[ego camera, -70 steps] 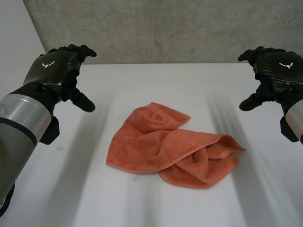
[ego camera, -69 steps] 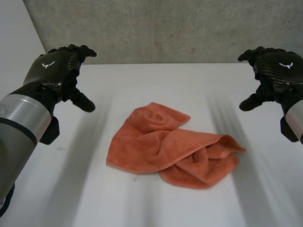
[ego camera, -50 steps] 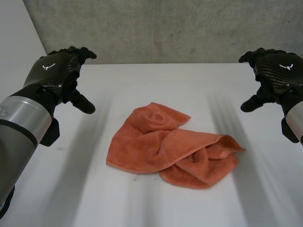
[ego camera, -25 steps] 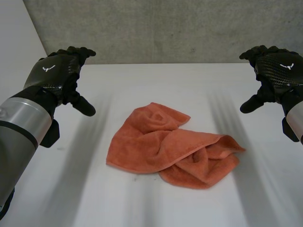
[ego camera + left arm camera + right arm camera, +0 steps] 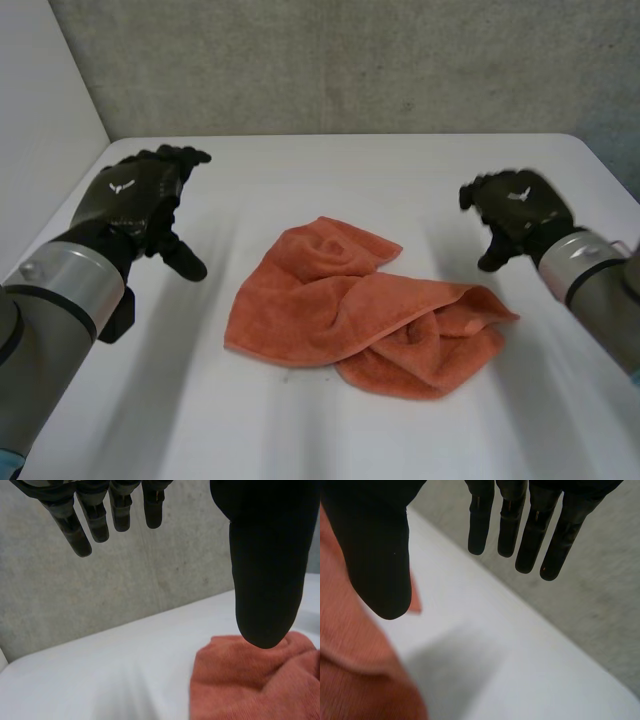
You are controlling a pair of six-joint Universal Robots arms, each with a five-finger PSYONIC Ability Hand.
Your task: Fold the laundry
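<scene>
Head view shows you the towel (image 5: 365, 310) lying crumpled mid-table (image 5: 330, 165), with neither hand touching it. Your left hand (image 5: 135, 205) hovers well off its left side and your right hand (image 5: 520, 215) hangs near its right edge. Both are released and spread, holding nothing. They are probably flanking the cloth so you can take its edges and flatten it first.

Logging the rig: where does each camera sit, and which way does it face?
Head view: between and behind the arms, looking down at the table and towel; both arms, left robot hand and right robot hand show.
Left wrist view: on that wrist, facing towel and wall past its own fingers.
Right wrist view: on that wrist, facing towel and table past its own fingers.
All three share the towel.
</scene>
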